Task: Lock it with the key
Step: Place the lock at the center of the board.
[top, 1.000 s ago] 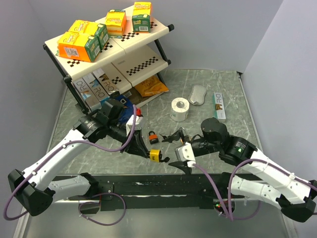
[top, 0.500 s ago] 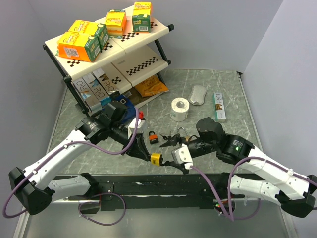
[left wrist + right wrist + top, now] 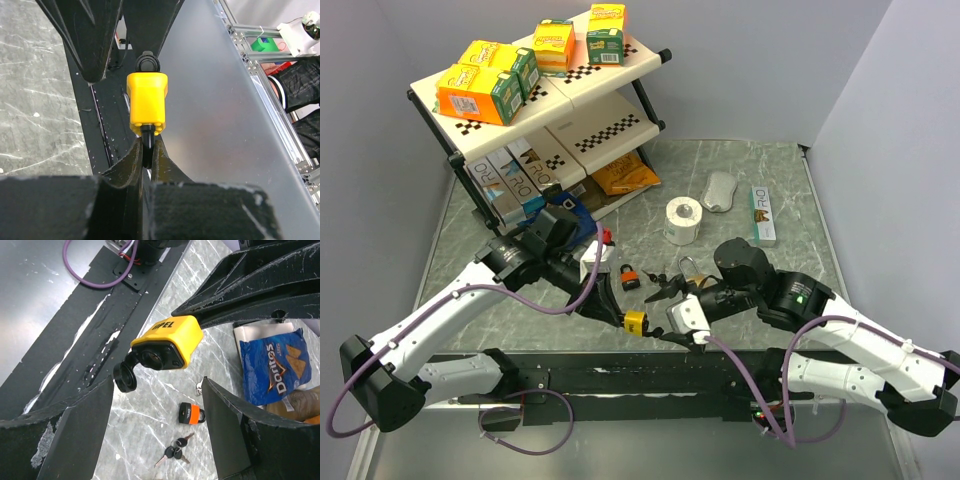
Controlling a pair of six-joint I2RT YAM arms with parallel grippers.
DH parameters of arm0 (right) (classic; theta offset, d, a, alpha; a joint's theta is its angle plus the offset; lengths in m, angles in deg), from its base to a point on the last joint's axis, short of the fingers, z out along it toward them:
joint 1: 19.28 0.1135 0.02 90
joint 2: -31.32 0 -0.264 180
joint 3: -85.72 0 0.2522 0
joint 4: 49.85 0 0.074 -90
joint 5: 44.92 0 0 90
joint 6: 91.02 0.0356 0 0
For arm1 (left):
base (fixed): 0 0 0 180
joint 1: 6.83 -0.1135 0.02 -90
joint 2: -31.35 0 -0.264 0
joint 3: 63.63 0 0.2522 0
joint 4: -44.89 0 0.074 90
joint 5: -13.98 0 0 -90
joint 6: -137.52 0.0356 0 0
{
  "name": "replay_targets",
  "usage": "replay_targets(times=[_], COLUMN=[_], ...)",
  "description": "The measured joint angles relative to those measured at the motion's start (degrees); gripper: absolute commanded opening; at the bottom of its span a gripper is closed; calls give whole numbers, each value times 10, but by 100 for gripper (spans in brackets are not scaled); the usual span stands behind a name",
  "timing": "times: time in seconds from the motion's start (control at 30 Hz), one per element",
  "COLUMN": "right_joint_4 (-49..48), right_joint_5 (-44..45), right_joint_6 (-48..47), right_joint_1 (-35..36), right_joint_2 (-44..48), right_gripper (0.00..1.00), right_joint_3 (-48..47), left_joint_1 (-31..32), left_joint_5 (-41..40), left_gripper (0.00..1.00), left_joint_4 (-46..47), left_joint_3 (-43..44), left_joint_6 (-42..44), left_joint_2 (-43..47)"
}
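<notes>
My left gripper [image 3: 622, 311] [image 3: 146, 150] is shut on the black shackle of a yellow padlock [image 3: 635, 321] [image 3: 146, 102] and holds it above the table's near edge. In the right wrist view the yellow padlock [image 3: 169, 341] shows its keyhole face, with the black dust cap [image 3: 124, 377] hanging open. My right gripper [image 3: 672, 312] [image 3: 157, 390] is open and empty, just right of the padlock and facing it. A bunch of black-headed keys [image 3: 172, 452] [image 3: 658, 276] lies on the table beside a small orange padlock [image 3: 190, 414] [image 3: 629, 275].
A shelf rack [image 3: 620, 75] with boxes stands at the back left, with a blue Doritos bag [image 3: 272, 365] at its foot. A toilet roll [image 3: 682, 220], a white pouch [image 3: 720, 190] and a slim box [image 3: 762, 215] lie at the back right. A black rail [image 3: 620, 380] runs along the near edge.
My left gripper has held the yellow padlock almost still. My right gripper has barely moved and stays open.
</notes>
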Motion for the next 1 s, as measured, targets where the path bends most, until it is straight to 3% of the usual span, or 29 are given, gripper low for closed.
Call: replay_targets(times=[0.3, 0.67, 1.0], right_joint_4=[-9, -8, -2], right_joint_5=[1, -3, -14], right_joint_6=[4, 21, 35], right_joint_1=[3, 6, 8], right_joint_2=[-10, -26, -36], right_gripper=[63, 61, 53], right_joint_3=[0, -8, -11], left_joint_1=[10, 24, 29], left_joint_5=[-3, -14, -20], left_gripper=[1, 1, 1], left_joint_4=[14, 34, 33], left_joint_3=[-4, -19, -19], left_joint_6=[-14, -38, -43], left_joint_2=[0, 0, 0])
